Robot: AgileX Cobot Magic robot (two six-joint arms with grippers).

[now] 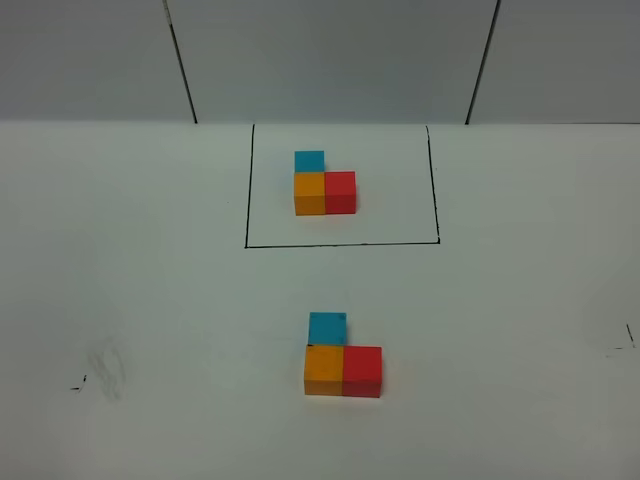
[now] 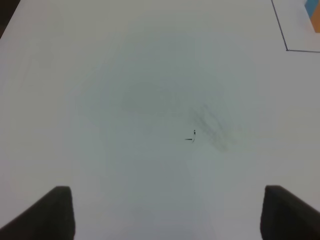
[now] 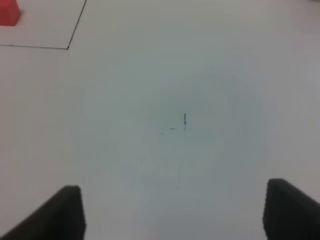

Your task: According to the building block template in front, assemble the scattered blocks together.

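The building block template [image 1: 324,184] is an L of blue, orange and red cubes inside a thin black drawn rectangle [image 1: 342,243] at the back middle. Nearer the front, the unframed orange block [image 1: 324,370] and red block [image 1: 362,371] sit side by side, touching. The sky blue block [image 1: 328,327] sits right behind the orange one, slightly askew. Neither gripper shows in the high view. My left gripper [image 2: 167,212] is open and empty over bare table. My right gripper [image 3: 172,210] is open and empty over bare table. The template's edge shows in the left wrist view [image 2: 315,15] and its red cube in the right wrist view [image 3: 9,12].
The white table [image 1: 150,300] carries small black pen marks at the left [image 1: 78,385] and right [image 1: 625,345], and a grey smudge [image 1: 108,370]. A grey panelled wall [image 1: 330,60] stands behind the table.
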